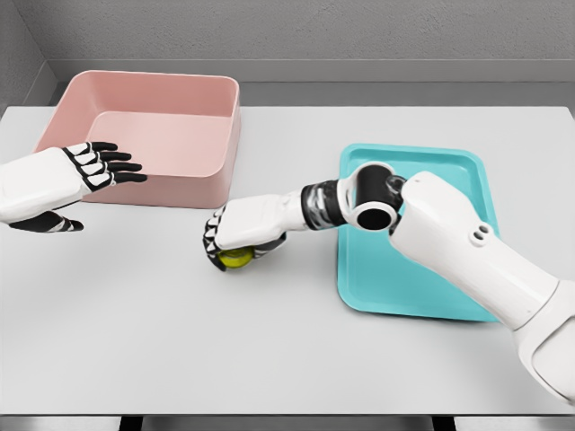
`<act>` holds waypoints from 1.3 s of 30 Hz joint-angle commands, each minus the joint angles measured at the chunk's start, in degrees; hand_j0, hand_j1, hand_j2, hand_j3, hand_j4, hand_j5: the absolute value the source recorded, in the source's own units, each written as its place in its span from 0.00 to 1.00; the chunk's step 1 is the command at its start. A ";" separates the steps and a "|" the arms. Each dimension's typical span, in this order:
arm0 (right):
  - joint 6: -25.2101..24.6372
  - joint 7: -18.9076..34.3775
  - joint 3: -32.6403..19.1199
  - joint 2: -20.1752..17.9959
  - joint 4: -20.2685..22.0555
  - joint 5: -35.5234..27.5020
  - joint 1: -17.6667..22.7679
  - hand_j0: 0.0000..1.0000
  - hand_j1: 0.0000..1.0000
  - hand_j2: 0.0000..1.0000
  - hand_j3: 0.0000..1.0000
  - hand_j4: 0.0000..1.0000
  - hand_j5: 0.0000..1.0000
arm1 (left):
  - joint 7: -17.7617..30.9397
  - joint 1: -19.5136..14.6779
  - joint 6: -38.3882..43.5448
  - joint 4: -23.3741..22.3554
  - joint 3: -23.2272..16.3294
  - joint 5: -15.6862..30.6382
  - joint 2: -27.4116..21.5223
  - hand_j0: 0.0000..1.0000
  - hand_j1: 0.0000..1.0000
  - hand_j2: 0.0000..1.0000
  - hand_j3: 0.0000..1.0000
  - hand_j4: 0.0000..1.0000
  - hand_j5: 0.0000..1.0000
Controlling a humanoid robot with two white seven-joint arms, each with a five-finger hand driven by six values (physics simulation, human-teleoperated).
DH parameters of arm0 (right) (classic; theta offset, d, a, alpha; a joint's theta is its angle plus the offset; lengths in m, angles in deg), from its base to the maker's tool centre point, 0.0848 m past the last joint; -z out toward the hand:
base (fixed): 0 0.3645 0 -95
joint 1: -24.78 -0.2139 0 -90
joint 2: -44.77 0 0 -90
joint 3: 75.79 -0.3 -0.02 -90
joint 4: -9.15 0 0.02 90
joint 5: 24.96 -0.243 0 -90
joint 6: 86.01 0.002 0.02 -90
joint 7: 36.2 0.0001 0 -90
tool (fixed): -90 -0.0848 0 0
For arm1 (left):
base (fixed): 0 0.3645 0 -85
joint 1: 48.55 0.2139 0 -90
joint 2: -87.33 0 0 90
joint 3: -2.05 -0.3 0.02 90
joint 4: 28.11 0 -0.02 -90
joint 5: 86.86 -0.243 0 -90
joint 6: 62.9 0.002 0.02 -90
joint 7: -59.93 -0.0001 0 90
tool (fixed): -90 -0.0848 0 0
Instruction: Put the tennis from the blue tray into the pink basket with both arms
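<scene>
One fuzzy yellow-green ball (236,258) sits on the smooth grey table (135,341), between the tray and the basket. Right hand (241,230) is on top of it, fingers curled down around it. One glossy teal tray (395,292), flat, rounded corners, partly covered by the right forearm. One matte pink basket (202,190), rectangular, deep walls. Left hand (85,171) hovers beside its front-left corner, fingers spread, holding nothing.
</scene>
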 commanded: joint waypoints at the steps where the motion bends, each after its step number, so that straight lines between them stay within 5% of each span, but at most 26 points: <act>1: -0.17 -0.04 0.10 0.66 -0.86 0.17 0.00 0.46 0.46 0.46 0.46 0.46 0.46 | -0.07 0.00 0.02 0.00 0.02 0.37 -0.06 1.00 1.00 1.00 1.00 1.00 1.00; 7: -0.17 -0.06 0.02 0.66 -1.48 0.17 0.00 0.47 0.47 0.47 0.47 0.47 0.47 | 0.02 0.09 0.02 0.00 0.11 0.37 -0.06 1.00 1.00 1.00 1.00 1.00 1.00; 9: -0.17 -0.06 0.10 0.66 -1.56 0.17 0.00 0.60 0.60 0.60 0.60 0.60 0.60 | -0.07 0.09 0.02 0.00 0.11 0.37 -0.15 1.00 1.00 1.00 1.00 1.00 1.00; 11: -0.17 -0.06 0.02 0.57 -1.56 0.17 0.00 0.86 0.86 0.86 0.86 0.86 0.86 | 0.02 0.09 0.02 0.00 0.02 0.28 -0.15 1.00 1.00 1.00 1.00 1.00 1.00; 13: -0.17 -0.06 0.10 0.57 -1.56 0.26 0.00 0.95 0.95 0.95 0.95 0.95 0.95 | -0.07 0.09 0.02 0.00 0.02 0.37 -0.15 1.00 1.00 1.00 1.00 1.00 1.00; 23: -0.17 -0.23 -0.60 0.40 0.19 0.70 -0.09 0.99 0.99 0.99 0.99 0.99 0.99 | 0.02 0.00 0.02 0.00 0.02 0.02 -0.06 1.00 1.00 1.00 1.00 1.00 1.00; 28: -0.17 -0.50 -3.85 -1.71 12.23 0.70 -0.26 0.99 0.99 0.99 0.99 0.99 0.99 | 0.02 0.09 0.02 0.00 0.02 -0.16 -0.06 1.00 1.00 1.00 1.00 1.00 1.00; 34: -0.17 -0.76 -14.31 -13.05 23.04 -0.36 3.16 0.99 0.99 0.99 0.99 0.99 0.99 | -0.07 0.09 0.02 0.00 0.02 -0.86 0.11 1.00 1.00 1.00 1.00 1.00 1.00; 39: -0.17 -0.59 -36.98 -23.07 23.40 -8.70 13.88 1.00 1.00 1.00 1.00 1.00 1.00 | -0.07 0.18 0.02 0.00 0.02 -2.00 0.64 1.00 1.00 1.00 1.00 1.00 1.00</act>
